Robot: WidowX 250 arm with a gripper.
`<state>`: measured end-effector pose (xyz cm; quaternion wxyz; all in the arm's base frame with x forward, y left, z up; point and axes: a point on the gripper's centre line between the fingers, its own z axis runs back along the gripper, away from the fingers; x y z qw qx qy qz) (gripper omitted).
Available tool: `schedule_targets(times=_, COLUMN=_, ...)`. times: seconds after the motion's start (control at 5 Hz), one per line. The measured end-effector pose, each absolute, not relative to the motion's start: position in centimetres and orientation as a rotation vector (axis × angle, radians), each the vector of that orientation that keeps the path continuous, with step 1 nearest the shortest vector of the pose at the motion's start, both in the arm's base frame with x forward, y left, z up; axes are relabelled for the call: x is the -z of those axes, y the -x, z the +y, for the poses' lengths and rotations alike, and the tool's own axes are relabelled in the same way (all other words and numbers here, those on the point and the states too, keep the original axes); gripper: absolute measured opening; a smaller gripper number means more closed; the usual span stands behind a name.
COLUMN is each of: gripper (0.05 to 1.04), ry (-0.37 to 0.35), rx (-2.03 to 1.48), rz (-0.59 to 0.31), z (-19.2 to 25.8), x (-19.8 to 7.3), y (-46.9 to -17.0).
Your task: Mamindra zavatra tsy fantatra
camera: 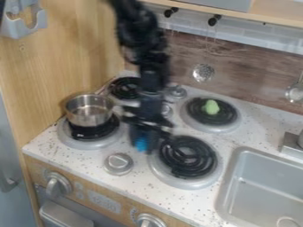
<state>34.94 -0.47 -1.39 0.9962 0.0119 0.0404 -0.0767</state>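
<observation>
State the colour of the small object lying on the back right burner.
The small object is light green, best seen in the camera view.

Pot (89, 116) on front-left burner (89, 144), object (211, 107) on rear-right burner (223, 127), sink (263, 186) (in the counter (50, 142)) at right

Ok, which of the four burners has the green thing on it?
The back-right burner; the green object rests on its coil, while the front-left burner carries the pot.

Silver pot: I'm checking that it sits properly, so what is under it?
Under the silver pot, a black coil shows, ringed by a silver drip pan. What lies right beneath the base is covered.
</observation>
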Motion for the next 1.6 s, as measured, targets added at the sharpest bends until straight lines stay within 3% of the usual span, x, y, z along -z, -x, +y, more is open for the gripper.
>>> schedule_targets(times=0.2, gripper=0.427, ry=-0.002, rx=0.211, rz=0.078, z=-2.7, x=0.6, y=-35.6)
schedule_targets(times=0.6, gripper=0.427, ry=0.006, rx=0.237, rz=0.137, z=-5.4, x=3.5, y=-35.8)
schedule_targets(times=0.8, gripper=0.464, ry=0.009, rx=0.232, rz=0.143, z=-5.6, x=3.7, y=-35.8)
schedule_targets(times=1.0, gripper=0.772, ry=-0.001, rx=0.209, rz=0.148, z=-5.3, x=3.7, y=-35.8)
schedule_targets(times=1.2, gripper=1.003, ry=-0.026, rx=0.165, rz=0.168, z=-4.8, x=3.1, y=-34.3)
schedule_targets(times=1.4, gripper=1.009, ry=-0.001, rx=0.168, rz=0.054, z=-5.0, x=-0.4, y=-34.0)
schedule_targets(times=1.6, gripper=0.999, ry=0.019, rx=0.163, rz=0.022, z=-4.6, x=-1.1, y=-33.8)
